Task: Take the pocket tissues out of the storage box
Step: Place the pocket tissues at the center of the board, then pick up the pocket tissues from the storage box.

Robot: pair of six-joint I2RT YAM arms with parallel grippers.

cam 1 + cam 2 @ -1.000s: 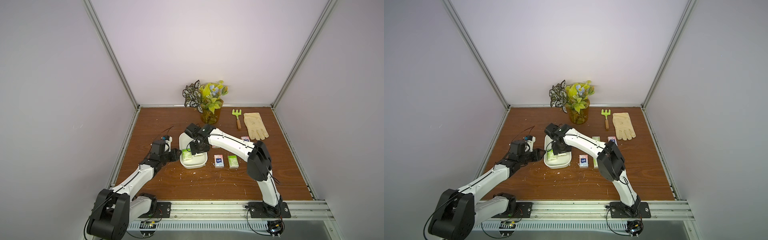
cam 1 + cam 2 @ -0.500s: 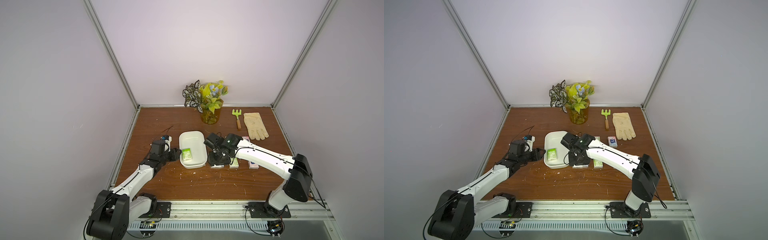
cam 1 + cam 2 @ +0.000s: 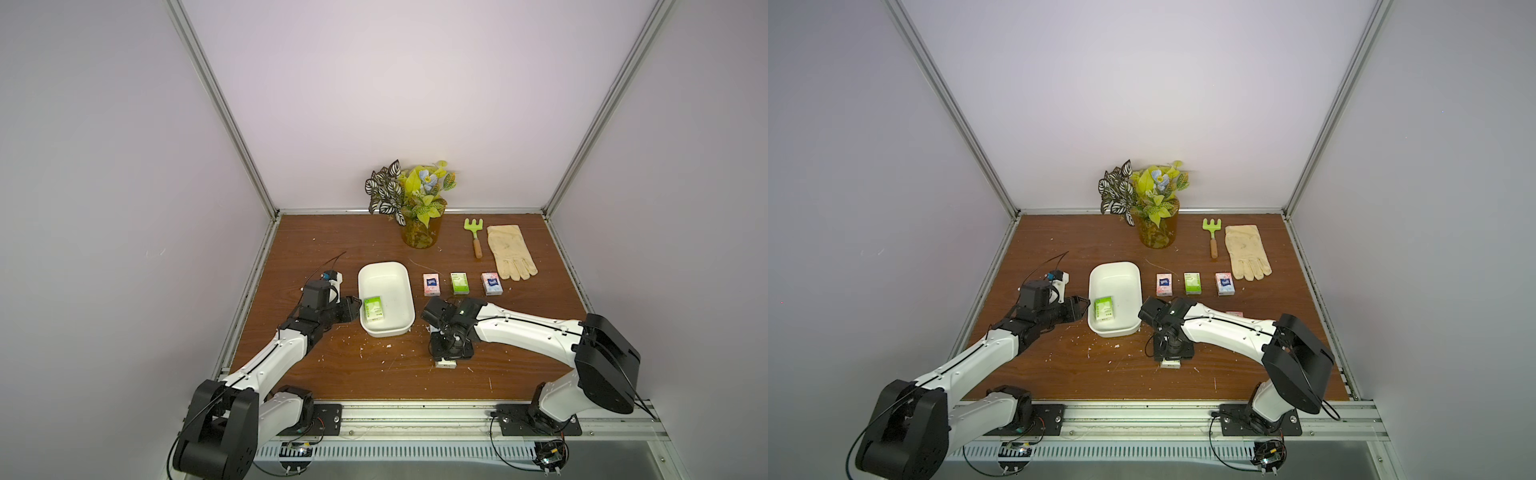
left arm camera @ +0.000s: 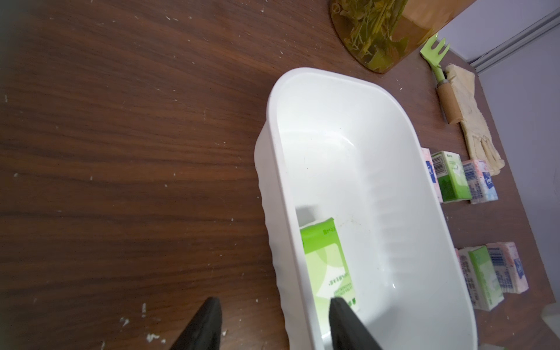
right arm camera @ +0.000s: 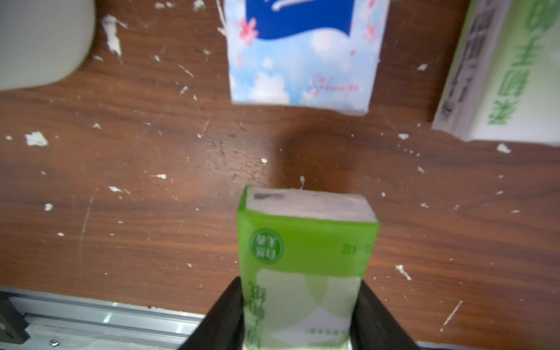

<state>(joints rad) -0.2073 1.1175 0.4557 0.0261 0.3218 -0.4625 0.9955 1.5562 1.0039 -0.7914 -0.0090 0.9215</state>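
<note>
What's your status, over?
Right end effector shut on green packet, outside storage box. Left end effector open, astride its wall. Second green packet inside. Nothing blocking.

The left arm (image 3: 270,357) is stretched low from the front left corner of the desk (image 3: 374,378), the left gripper (image 4: 272,303) held level with jaws parted. The right arm (image 3: 523,332) is extended toward the desk's middle, wrist bent downward, the right gripper (image 5: 300,291) clamped on a green packet (image 5: 306,242).
</note>
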